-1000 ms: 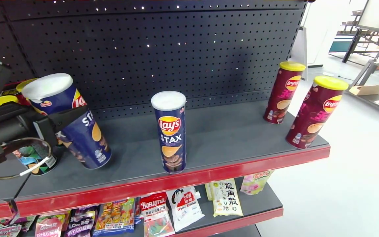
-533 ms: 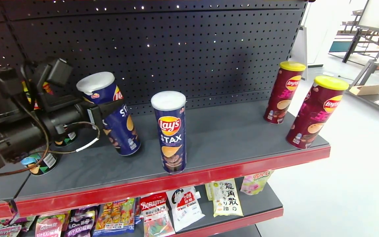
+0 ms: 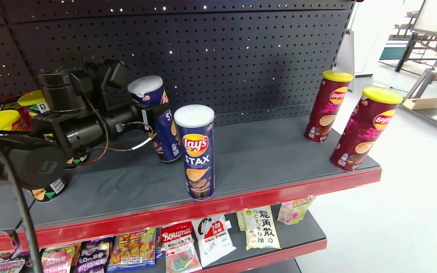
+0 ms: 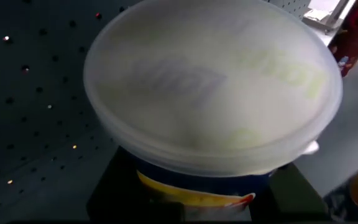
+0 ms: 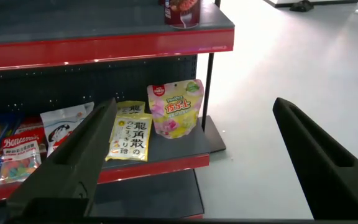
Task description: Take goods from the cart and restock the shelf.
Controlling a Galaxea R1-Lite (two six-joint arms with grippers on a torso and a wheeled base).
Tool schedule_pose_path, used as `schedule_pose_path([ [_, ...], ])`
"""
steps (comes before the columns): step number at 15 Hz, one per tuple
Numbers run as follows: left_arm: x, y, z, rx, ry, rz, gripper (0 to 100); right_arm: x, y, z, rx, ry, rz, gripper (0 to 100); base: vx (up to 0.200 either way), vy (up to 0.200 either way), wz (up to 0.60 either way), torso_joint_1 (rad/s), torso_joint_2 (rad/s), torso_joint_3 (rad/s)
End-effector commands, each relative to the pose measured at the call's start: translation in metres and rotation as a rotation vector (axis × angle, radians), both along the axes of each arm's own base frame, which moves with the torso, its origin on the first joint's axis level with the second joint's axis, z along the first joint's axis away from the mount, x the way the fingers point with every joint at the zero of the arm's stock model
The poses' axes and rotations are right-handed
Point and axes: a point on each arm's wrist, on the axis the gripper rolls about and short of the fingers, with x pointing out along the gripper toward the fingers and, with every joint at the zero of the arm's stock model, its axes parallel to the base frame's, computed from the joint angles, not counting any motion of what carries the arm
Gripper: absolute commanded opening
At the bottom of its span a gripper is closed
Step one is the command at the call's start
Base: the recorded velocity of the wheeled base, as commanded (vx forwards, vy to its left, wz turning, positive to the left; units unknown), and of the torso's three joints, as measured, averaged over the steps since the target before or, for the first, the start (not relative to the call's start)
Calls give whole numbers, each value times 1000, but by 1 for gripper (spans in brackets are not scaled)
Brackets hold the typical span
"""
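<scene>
- Left gripper (image 3: 154, 113) clamps a tilted can (image 3: 145, 85) near the shelf's (image 3: 264, 159) back edge; its fingers hide the can's middle.
- An upright can (image 3: 197, 151) at the front edge overlaps it.
- Right gripper (image 5: 194, 102) gapes wide before the lower shelf (image 5: 185, 146).

shelf (image 3: 264, 159) seemingly free beyond front can (image 3: 197, 151)

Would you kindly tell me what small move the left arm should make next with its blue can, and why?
Probably tip the held can upright and set its base flat on the shelf. The left gripper grips it tilted, just behind the standing blue can.
</scene>
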Motion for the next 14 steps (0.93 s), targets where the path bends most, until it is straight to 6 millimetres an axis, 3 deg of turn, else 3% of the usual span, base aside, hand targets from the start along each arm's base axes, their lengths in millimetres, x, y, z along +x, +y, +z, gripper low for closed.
schedule_pose_path([
  [1, 15, -5, -8, 4, 12, -2, 0, 0, 0, 0, 0, 0, 0, 100, 0, 0, 0, 0, 0, 0],
  [4, 33, -15, -10, 0, -3, -13, 0, 0, 0, 0, 0, 0, 0, 100, 0, 0, 0, 0, 0, 0],
  [14, 49, -27, -12, 9, 15, -24, 0, 0, 0, 0, 0, 0, 0, 100, 0, 0, 0, 0, 0, 0],
])
